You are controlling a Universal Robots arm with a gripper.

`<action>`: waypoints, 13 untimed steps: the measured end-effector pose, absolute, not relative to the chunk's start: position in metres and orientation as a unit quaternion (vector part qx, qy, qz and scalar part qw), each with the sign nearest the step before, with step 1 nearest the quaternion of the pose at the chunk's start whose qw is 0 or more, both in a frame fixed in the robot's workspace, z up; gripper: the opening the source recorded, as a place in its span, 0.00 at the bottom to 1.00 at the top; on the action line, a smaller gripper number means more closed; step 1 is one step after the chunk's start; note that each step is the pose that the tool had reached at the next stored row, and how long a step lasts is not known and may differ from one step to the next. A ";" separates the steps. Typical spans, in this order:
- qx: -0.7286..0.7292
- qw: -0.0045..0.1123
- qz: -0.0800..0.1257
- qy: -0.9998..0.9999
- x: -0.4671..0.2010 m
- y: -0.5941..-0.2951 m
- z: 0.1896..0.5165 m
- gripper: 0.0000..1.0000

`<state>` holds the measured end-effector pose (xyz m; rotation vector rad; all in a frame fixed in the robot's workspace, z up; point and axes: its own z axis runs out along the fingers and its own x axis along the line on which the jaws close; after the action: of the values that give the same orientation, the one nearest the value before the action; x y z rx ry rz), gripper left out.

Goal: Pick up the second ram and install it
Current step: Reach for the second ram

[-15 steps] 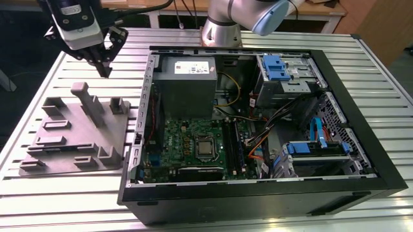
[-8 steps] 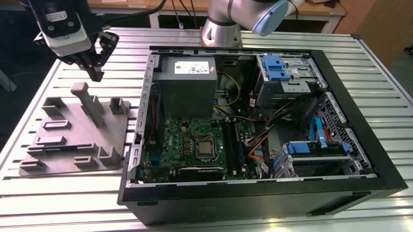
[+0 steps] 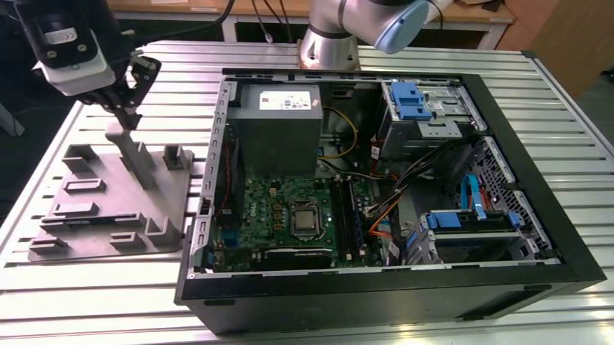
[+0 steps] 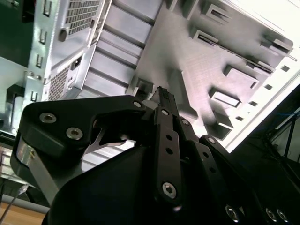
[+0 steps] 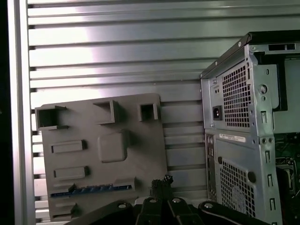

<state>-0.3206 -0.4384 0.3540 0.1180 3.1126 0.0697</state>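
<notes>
Exterior view's left: pincer (image 3: 126, 118) tips together, empty, over grey plate (image 3: 106, 208) on worktop (image 3: 96, 302). In first wrist view, blue-green ram (image 5: 91, 190) in plate slot, near pincer. Exterior view's right: open PC case (image 3: 537, 215); white label (image 3: 287, 102) on PSU (image 3: 278, 140), print unreadable.

You have a slatted metal desk (image 3: 106, 302) carrying two things. A grey fixture plate (image 3: 106, 208) with raised pockets and posts lies flat near the desk's edge at the exterior view's left. Just beside it, toward the desk's middle, an open black computer case (image 3: 384, 298) lies on its side. Inside it you see a green motherboard (image 3: 273, 212), a grey power supply (image 3: 278, 122) toward the desk's far edge, blue drive brackets (image 3: 408, 100) and loose cables (image 3: 384, 212).
</notes>
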 end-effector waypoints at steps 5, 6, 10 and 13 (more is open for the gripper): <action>0.038 0.013 0.022 0.999 -0.330 -0.444 0.349 0.10; 0.038 0.013 0.022 0.999 -0.332 -0.444 0.348 0.10; 0.038 0.013 0.022 0.999 -0.340 -0.448 0.343 0.10; 0.038 0.013 0.022 0.999 -0.345 -0.450 0.339 0.10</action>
<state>-0.3454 -0.4502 0.3395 0.1180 3.1125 0.0698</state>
